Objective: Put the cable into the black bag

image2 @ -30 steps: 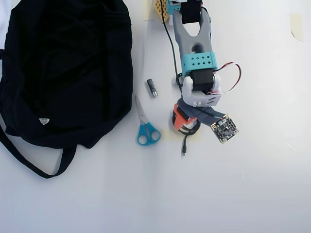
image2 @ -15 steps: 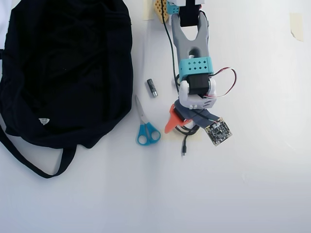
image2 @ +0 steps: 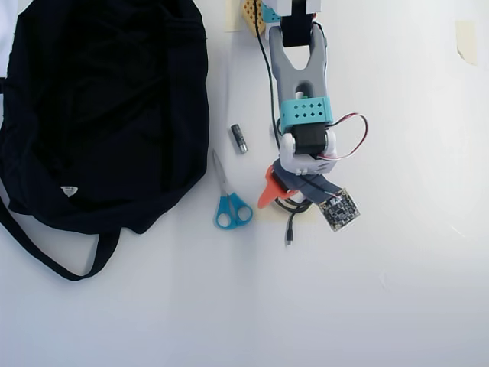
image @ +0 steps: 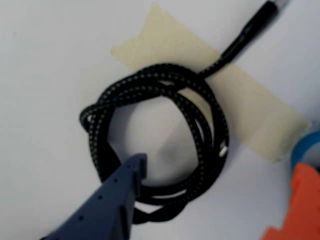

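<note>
- The cable lay as a small loose coil on the white table, on a strip of tan tape; its plug end ran off toward the upper right of the wrist view.
- In the overhead view the coil sat mostly under the wrist, with the free end showing below it.
- The gripper stood spread, holding nothing. The blue-grey finger reached over the coil's lower left strands with its tip at the coil's inner edge; the orange finger stood outside the coil at lower right.
- Whether the blue-grey tip touched the table could not be told.
- The black bag lay well apart at the left of the overhead view, with blue-handled scissors and a small dark cylinder between bag and arm.
- Step in hand, as judged: lowering over the coil.
- Recommended practice: lower until both tips reach table level, so the strands cannot slip beneath.
- Close across the bundled strands between the fingers, taking all turns together, not one.
- Lift straight up; the tape may cling, and the free end may trail.
- Carry high over the scissors toward the bag's opening.
</note>
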Controlling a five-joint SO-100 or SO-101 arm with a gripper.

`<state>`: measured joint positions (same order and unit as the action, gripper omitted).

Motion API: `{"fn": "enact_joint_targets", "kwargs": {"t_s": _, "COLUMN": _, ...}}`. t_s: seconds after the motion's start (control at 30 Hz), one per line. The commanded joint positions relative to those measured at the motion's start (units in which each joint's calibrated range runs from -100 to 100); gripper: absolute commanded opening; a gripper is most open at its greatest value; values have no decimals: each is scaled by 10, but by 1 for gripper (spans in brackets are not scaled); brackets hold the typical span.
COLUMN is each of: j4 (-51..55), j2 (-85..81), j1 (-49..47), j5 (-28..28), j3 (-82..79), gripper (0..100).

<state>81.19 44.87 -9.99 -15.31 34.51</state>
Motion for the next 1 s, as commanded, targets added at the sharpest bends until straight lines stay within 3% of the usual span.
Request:
{"fn": "enact_joint_targets", "kwargs": {"t_s": 0.0, "j4": -9, "j2": -1, "j1": 3, "j5": -3, "j3": 22, "gripper": 37}}
{"fn": "enact_joint_targets", "kwargs": {"t_s": 0.97, "j4": -10, "j2": 33, "j1": 3, "j5": -4, "j3": 23, "gripper": 36}}
